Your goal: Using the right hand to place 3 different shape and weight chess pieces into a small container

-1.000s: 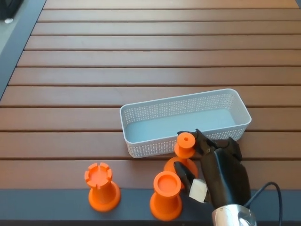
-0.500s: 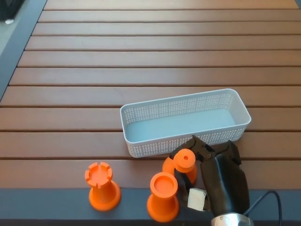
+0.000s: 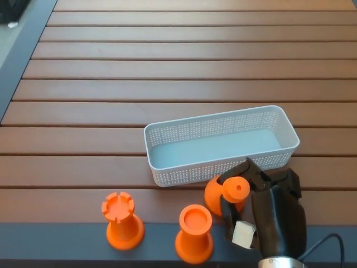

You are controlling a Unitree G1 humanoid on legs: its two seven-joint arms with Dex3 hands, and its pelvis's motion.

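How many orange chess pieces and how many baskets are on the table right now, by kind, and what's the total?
Orange chess pieces: 3, the rook with the notched top, the round-topped piece and the pawn tilted in the right robot hand
White perforated basket: 1, nothing inside it
Total: 4

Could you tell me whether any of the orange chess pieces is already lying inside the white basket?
No, the white basket holds nothing; two pieces stand on the table and the right hand grips the third outside it.
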